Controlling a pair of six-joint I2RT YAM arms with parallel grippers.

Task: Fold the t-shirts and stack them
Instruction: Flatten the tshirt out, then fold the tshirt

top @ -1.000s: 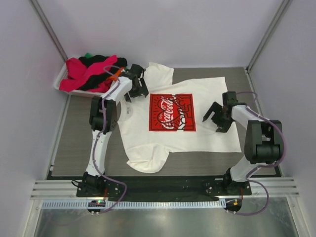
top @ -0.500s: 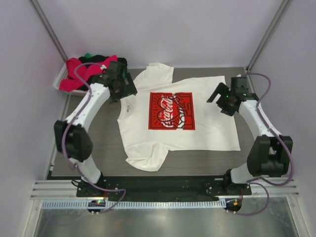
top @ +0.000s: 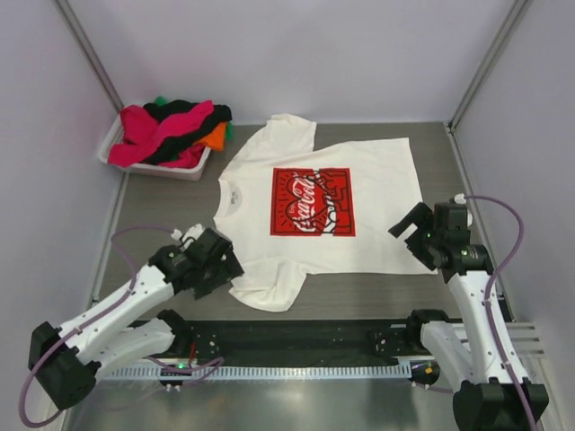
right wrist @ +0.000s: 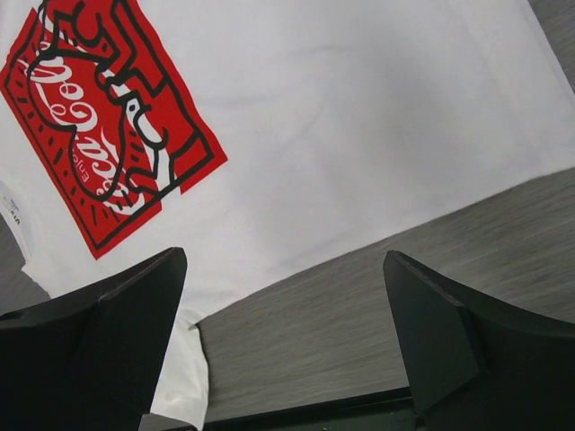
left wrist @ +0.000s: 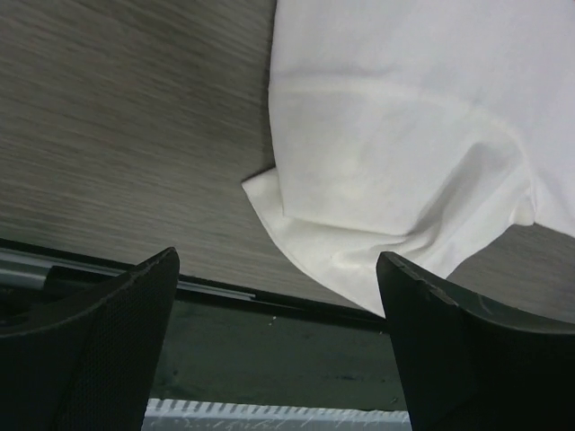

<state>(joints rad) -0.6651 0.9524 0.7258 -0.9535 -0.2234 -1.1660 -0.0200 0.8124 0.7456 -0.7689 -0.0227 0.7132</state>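
Both claws stand wide open and hold nothing. The left claw (top: 218, 265) hangs low over the near left part of the desk (top: 153, 215), just beside the near sleeve (top: 269, 289) of the white t-shirt (top: 377, 193). In its wrist view the fingers (left wrist: 99, 341) frame that sleeve's folded-under corner and the dark rail (left wrist: 287, 346) along the desk's near edge. The right claw (top: 415, 235) hangs over the shirt's near right hem corner; its wrist view shows the shirt's near edge running across bare desk between the spread fingers (right wrist: 449, 350).

The white t-shirt lies flat at the middle of the desk, print up, collar toward the left edge and hem toward the right. Its far sleeve (top: 292, 130) reaches toward the far edge. The red square print (top: 313, 202) sits on the chest, and a small neck label (top: 235, 194) shows at the collar.

At the far left corner a white bin (top: 166, 170) holds a heap of the other t-shirts: pink (top: 157, 133), black (top: 193, 119), orange (top: 215, 136) and a bit of green (top: 160, 100). The heap is well apart from both claws. A purple cable (top: 508, 235) loops beside the right arm near the right edge.
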